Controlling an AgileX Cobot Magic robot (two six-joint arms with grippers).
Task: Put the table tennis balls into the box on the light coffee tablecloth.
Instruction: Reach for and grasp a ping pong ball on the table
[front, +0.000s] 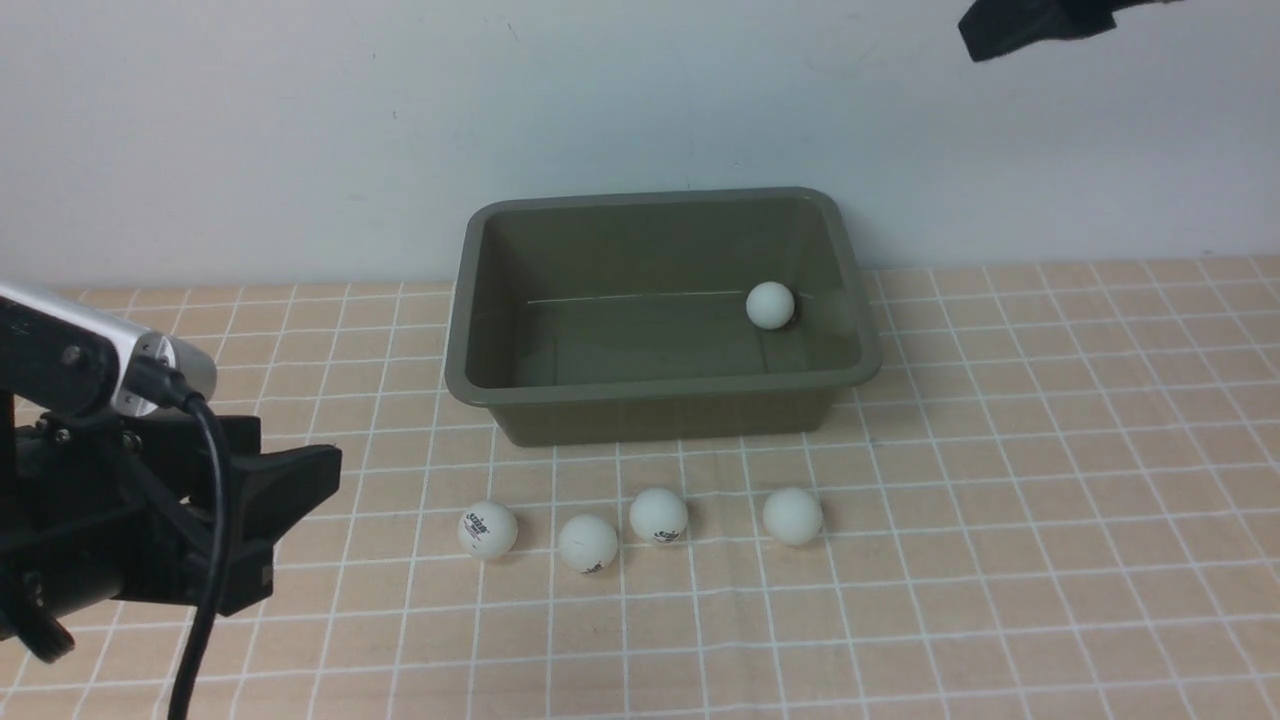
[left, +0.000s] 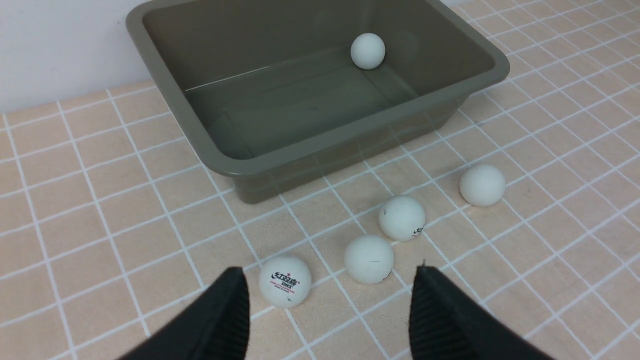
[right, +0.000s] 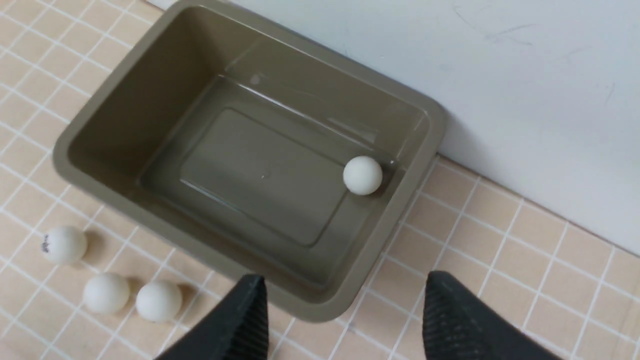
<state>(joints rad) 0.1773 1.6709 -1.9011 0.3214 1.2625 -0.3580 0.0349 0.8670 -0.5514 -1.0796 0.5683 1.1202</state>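
Presently, item one: an olive-green box (front: 660, 397) on the light coffee tablecloth (front: 1050, 480), against the wall, with one table tennis ball (front: 770, 305) inside at its far right corner. Item two: four table tennis balls (front: 658, 515) in a loose row on the cloth, just before the box's near wall. Item three: the left pincer (left: 328, 272), raised, jaws apart and empty; the leftmost, logo-printed ball (left: 285, 281) lies just ahead, within the span of its gap. Item four: the right pincer (right: 345, 280), jaws apart and empty, high over the box's right end. The left arm is judged the nearer.
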